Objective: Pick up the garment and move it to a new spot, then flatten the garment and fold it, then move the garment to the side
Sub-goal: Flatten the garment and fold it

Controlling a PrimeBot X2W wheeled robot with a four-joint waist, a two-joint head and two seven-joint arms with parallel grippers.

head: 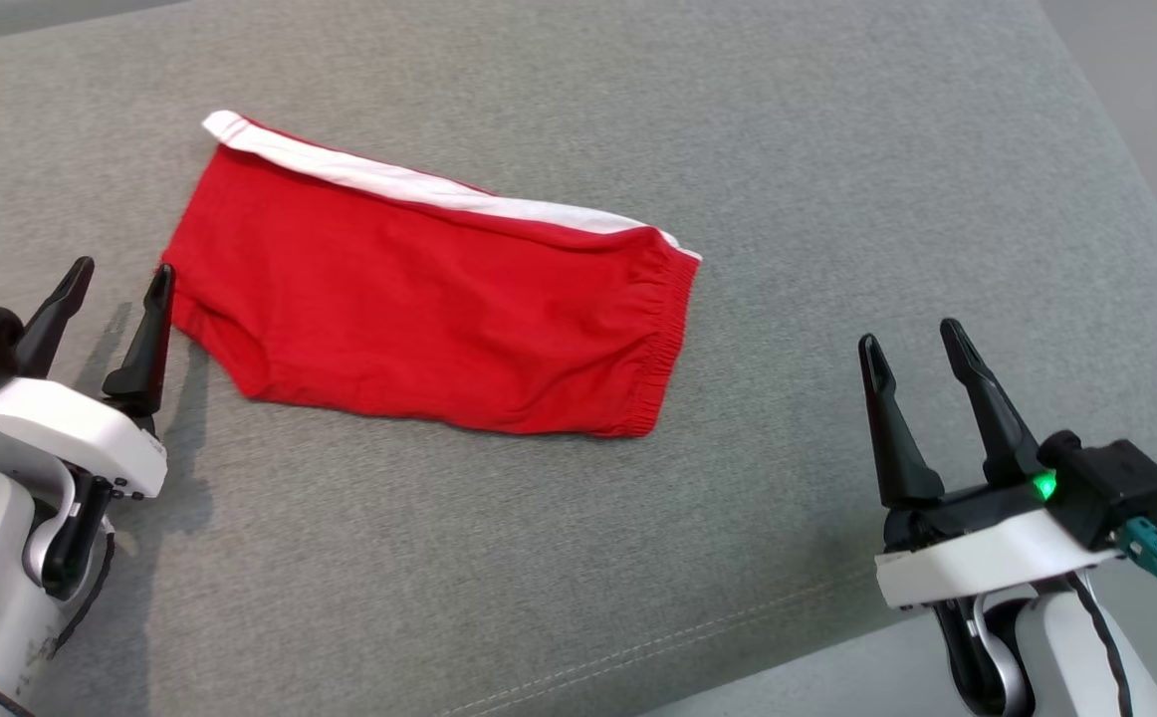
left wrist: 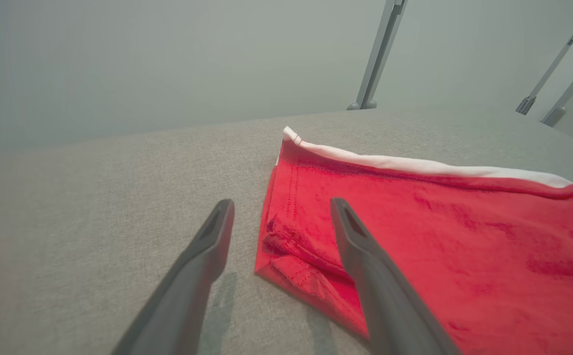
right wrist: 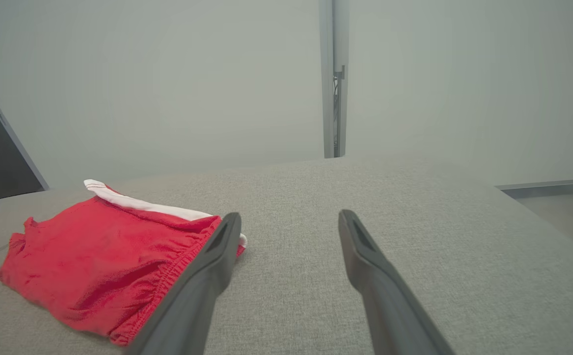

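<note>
The garment point(head: 419, 299) is a pair of red shorts with a white side stripe, lying folded in half on the grey cushion, its elastic waistband at the right end. My left gripper point(head: 123, 269) hovers open at the garment's left edge; in the left wrist view its right finger overlaps the red cloth point(left wrist: 439, 236) and holds nothing. My right gripper point(head: 912, 334) stands open over bare cushion, well to the right of the waistband. In the right wrist view the garment point(right wrist: 99, 261) lies to the left of my fingers.
The grey fabric cushion point(head: 638, 558) spreads under everything, with a seam and front edge at the lower right. Pale walls and metal posts point(left wrist: 377, 54) rise beyond its far edge. Floor shows past the cushion's right side point(right wrist: 553, 202).
</note>
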